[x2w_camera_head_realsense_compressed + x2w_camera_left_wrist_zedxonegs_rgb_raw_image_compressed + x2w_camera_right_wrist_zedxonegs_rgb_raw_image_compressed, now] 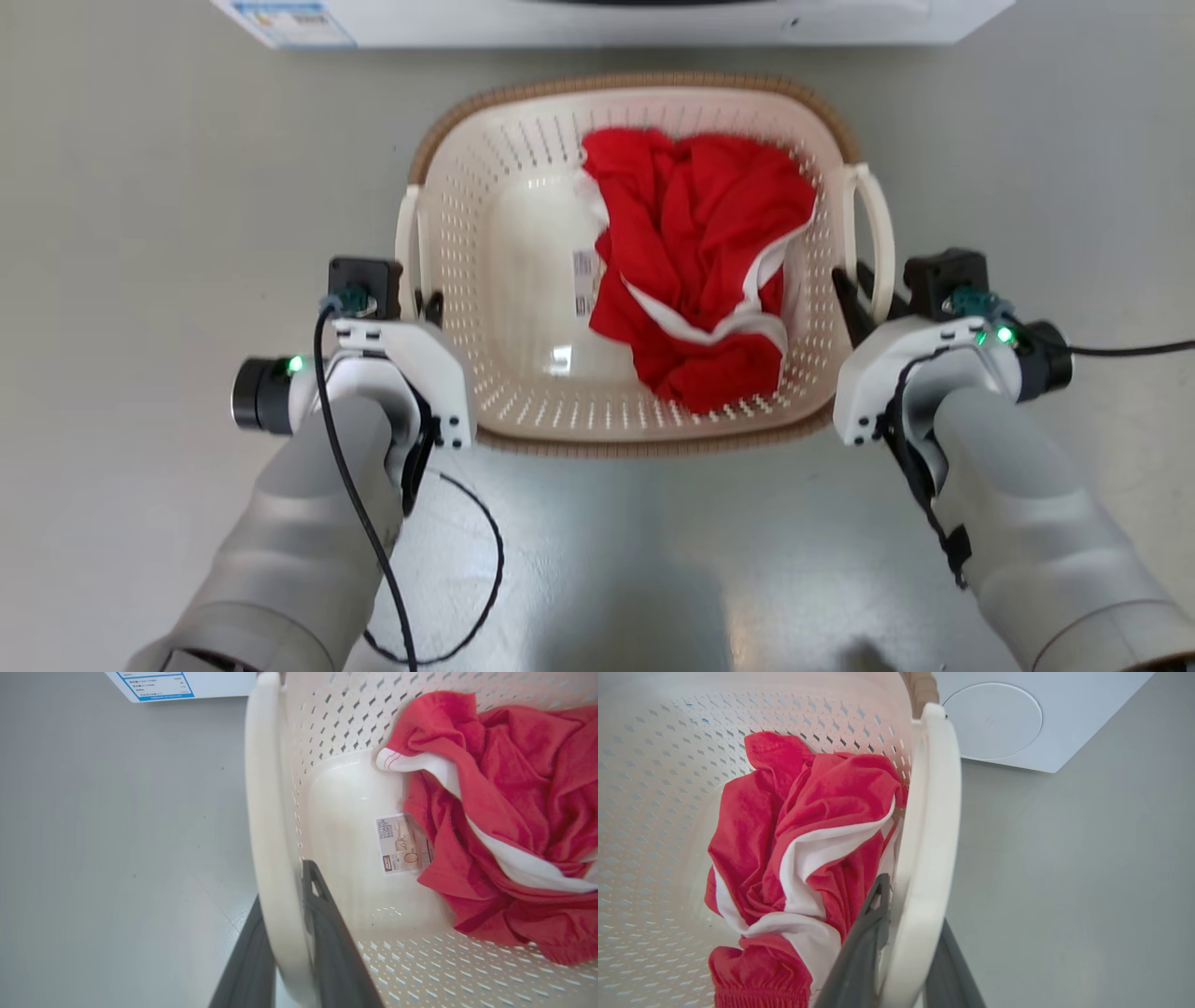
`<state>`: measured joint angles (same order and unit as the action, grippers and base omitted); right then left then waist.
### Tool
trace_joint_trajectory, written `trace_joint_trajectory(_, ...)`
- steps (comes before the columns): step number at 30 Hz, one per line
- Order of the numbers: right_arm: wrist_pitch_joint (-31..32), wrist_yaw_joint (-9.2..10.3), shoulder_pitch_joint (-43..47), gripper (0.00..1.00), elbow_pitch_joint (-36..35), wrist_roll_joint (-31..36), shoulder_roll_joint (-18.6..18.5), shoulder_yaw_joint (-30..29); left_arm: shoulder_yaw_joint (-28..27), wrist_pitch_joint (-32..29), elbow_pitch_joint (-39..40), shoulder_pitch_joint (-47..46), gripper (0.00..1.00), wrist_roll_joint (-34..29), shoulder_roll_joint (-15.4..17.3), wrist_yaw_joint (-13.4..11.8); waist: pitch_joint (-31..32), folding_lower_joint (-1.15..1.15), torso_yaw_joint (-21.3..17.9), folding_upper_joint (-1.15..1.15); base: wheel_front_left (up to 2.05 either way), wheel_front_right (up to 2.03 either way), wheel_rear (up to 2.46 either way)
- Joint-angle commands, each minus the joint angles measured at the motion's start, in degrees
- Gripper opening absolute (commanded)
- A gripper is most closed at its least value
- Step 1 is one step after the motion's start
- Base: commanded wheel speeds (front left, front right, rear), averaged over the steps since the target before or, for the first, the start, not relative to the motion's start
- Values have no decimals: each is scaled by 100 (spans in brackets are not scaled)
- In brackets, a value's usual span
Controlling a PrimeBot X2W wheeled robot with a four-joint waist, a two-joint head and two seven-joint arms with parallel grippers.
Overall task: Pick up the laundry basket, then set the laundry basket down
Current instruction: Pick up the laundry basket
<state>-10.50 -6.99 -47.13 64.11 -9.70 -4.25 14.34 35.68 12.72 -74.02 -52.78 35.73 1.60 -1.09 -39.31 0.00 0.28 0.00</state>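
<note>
Grey floor (pixel 140 233), with a white washing machine (pixel 607 23) at the far edge. Just before it, between the robot's arms, the cream laundry basket (pixel 467 187) holds a crumpled red-and-white garment (pixel 700 252). The left gripper (pixel 285 896) and the right gripper (pixel 915 905) each pinch a side loop handle, fingers nearly closed.

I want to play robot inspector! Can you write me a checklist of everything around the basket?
Surface: grey floor, shiny.
Job's things: basket, holding a red-and-white cloth and a label.
Clutter: nothing seen.
Pincers: left pincer shut on the left handle; right pincer shut on the right handle.
Cables: left cable loops off the left arm; right cable runs right from the wrist.
Surroundings: white washer beyond the basket.
</note>
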Motion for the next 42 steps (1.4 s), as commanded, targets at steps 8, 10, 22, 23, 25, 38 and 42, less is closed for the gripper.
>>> trace_joint_trajectory(8,233,-50,652,0,64,-419,137,550,36,-8,23,638,0,41,157,-75,933,0,-127,0,0,0,0)
trace_joint_trajectory(10,314,-50,758,0,79,-524,137,655,59,-39,20,798,0,58,154,-79,1137,0,-144,0,0,0,0)
trace_joint_trajectory(22,746,-50,1485,0,162,-1035,137,1161,250,-241,12,1648,0,178,131,-59,2374,0,-150,0,0,0,0)
trace_joint_trajectory(23,776,-50,1561,0,144,-1078,137,1217,273,-261,20,1734,0,204,131,-48,2483,0,-155,0,0,0,0)
trace_joint_trajectory(25,836,-50,1692,0,112,-1158,137,1308,320,-311,71,1892,0,265,130,-42,2672,0,-163,0,0,0,0)
trace_joint_trajectory(38,1116,-50,2309,0,-32,-1551,137,1674,726,-599,374,2659,0,569,129,-129,3524,0,-120,0,0,0,0)
trace_joint_trajectory(42,1178,-50,2524,0,-30,-1646,137,1728,875,-680,488,2848,0,656,128,-176,3678,0,-44,0,0,0,0)
